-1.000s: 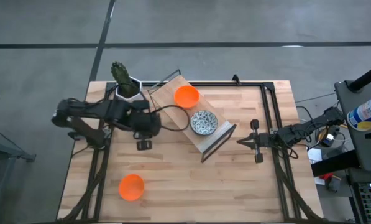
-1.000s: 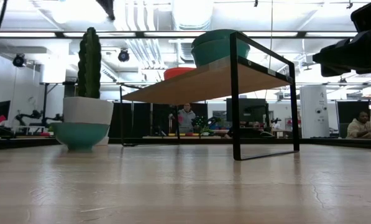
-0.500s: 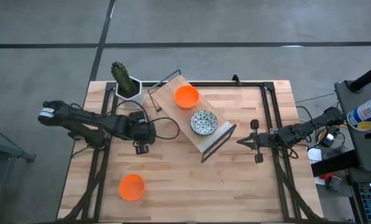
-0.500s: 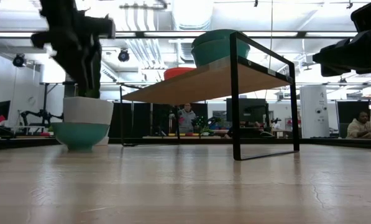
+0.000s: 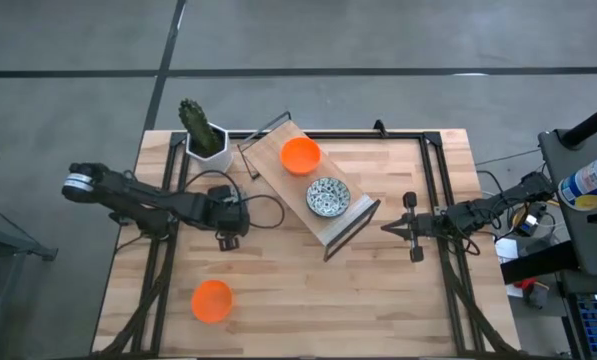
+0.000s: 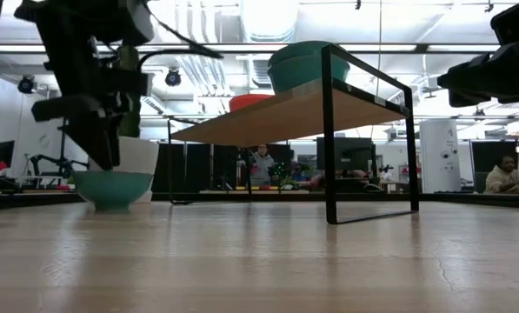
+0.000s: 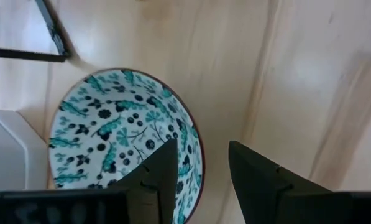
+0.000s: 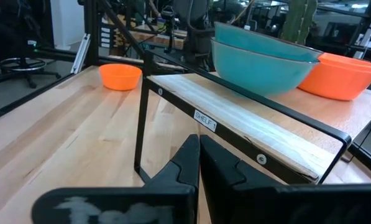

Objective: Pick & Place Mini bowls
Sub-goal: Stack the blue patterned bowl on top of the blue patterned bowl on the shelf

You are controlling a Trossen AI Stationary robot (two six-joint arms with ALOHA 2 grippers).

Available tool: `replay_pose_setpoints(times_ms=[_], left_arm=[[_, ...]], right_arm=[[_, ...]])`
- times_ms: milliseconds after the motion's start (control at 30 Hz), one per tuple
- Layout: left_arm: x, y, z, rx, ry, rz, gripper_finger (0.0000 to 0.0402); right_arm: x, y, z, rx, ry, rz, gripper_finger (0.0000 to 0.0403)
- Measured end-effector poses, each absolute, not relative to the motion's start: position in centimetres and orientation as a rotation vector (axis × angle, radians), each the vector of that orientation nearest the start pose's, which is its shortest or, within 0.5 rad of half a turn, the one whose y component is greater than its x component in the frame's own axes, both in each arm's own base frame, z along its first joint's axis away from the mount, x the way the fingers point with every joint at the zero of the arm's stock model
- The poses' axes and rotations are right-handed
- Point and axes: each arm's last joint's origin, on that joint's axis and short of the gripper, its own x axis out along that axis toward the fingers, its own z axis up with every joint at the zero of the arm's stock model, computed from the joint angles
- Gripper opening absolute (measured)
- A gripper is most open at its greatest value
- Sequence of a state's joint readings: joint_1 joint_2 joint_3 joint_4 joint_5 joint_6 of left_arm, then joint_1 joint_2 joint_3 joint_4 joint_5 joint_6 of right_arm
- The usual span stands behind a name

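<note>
A white mini bowl with blue-green flowers (image 7: 120,140) stands on the table beside the white cactus pot (image 7: 5,149); the low view shows it teal (image 6: 111,188), and my left arm hides it in the high view. My left gripper (image 7: 201,168) (image 6: 101,155) (image 5: 224,212) hangs open just above it, pointing down, one finger over the bowl's inside and one outside the rim. Two stacked floral bowls (image 5: 328,196) and two stacked orange bowls (image 5: 300,155) sit on the wooden shelf. Another orange bowl (image 5: 211,300) rests on the table near the front left. My right gripper (image 8: 197,146) (image 5: 386,228) waits shut, right of the shelf.
The black-framed wooden shelf (image 5: 353,225) stands slanted across the table's middle. The cactus in its white pot (image 5: 204,140) is at the far left corner, close behind the floral bowl. People sit in the room beyond the table (image 6: 505,174). Bare wood lies along the near edge.
My left gripper has come down from above toward the floral bowl beside the cactus pot, staying open, while the arm has stretched out lower toward the table's left. The bowls have not moved.
</note>
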State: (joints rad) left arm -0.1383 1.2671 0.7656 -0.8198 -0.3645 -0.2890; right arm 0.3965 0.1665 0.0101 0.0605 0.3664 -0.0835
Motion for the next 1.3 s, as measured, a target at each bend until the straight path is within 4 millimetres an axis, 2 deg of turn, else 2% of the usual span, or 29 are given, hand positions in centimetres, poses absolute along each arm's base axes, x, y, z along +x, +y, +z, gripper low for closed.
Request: replay_pose_setpoints(times_ms=[233, 433, 533, 733, 867, 1067, 1300], left_arm=[[20.0, -1.4, 18.1, 0.082, 1.267, 0.389, 0.0137], [20.0, -1.3, 18.0, 0.089, 1.258, 0.409, 0.0127], [20.0, -1.3, 18.0, 0.086, 1.258, 0.407, 0.0101], [19.8, -1.2, 17.4, 0.09, 1.258, 0.401, 0.0016], [19.7, -1.2, 17.2, 0.098, 1.252, 0.41, 0.0008], [20.3, -1.4, 18.8, 0.059, 1.256, 0.382, 0.0003], [21.4, -2.3, 22.4, 0.024, 1.232, 0.307, 0.0002]], right_arm=[[10.1, 3.1, 15.9, -0.116, 0.088, 0.034, 0.0008], [10.1, 3.1, 15.9, -0.117, 0.088, 0.033, 0.0008], [10.1, 3.1, 15.9, -0.122, 0.088, 0.034, 0.0008], [10.1, 3.1, 15.9, -0.122, 0.088, 0.034, 0.0008], [10.1, 3.1, 15.9, -0.117, 0.088, 0.034, 0.0008], [10.1, 3.1, 15.9, -0.117, 0.088, 0.034, 0.0008], [10.1, 3.1, 15.9, -0.114, 0.088, 0.033, 0.0008]])
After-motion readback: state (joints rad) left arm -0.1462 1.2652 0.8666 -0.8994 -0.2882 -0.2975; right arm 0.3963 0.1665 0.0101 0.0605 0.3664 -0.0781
